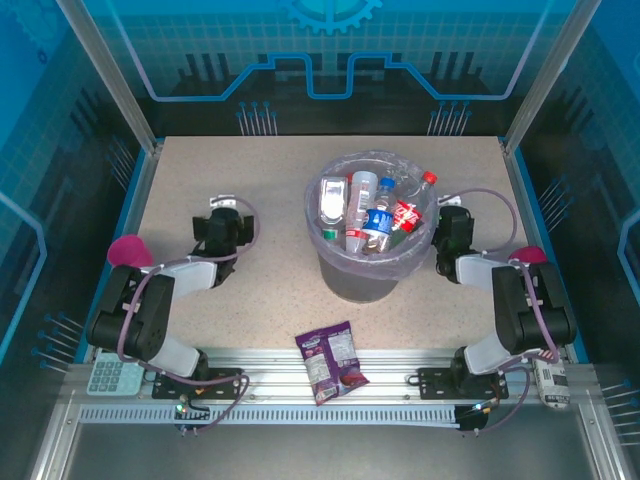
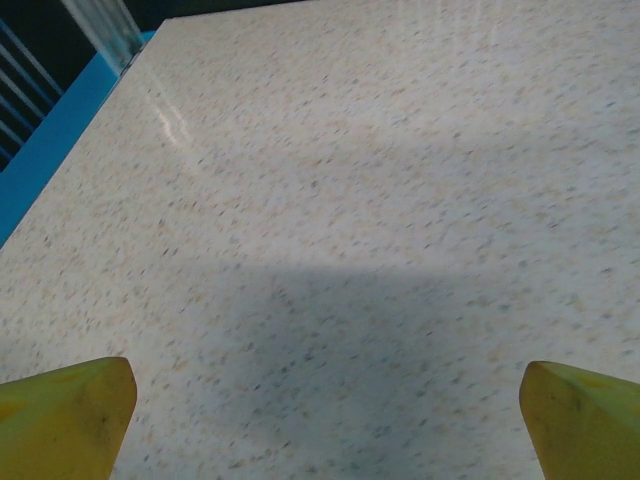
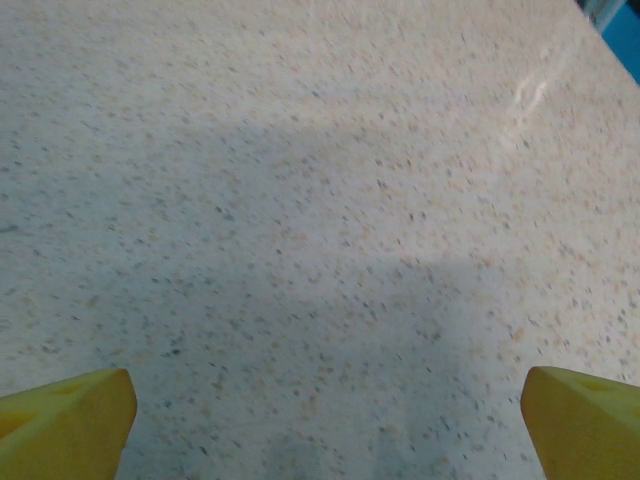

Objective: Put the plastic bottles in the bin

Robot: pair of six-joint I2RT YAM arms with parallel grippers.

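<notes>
The round grey bin (image 1: 368,280) with its lavender bag stands mid-table. Several plastic bottles (image 1: 375,215) lie inside it, red-labelled ones, a blue-labelled one and clear ones; a red-capped bottle (image 1: 424,184) leans over the right rim. My left gripper (image 1: 222,210) is held above the table left of the bin, open, its yellow fingertips (image 2: 65,420) wide apart over bare tabletop. My right gripper (image 1: 452,215) sits just right of the bin, open as well, yellow fingertips (image 3: 585,425) spread with nothing between them.
A purple snack packet (image 1: 331,362) lies at the front edge on the metal rail. A calculator (image 1: 115,377) sits at front left. A small whitish device lies beyond the table's front right corner. Pink objects (image 1: 130,250) sit at both side edges.
</notes>
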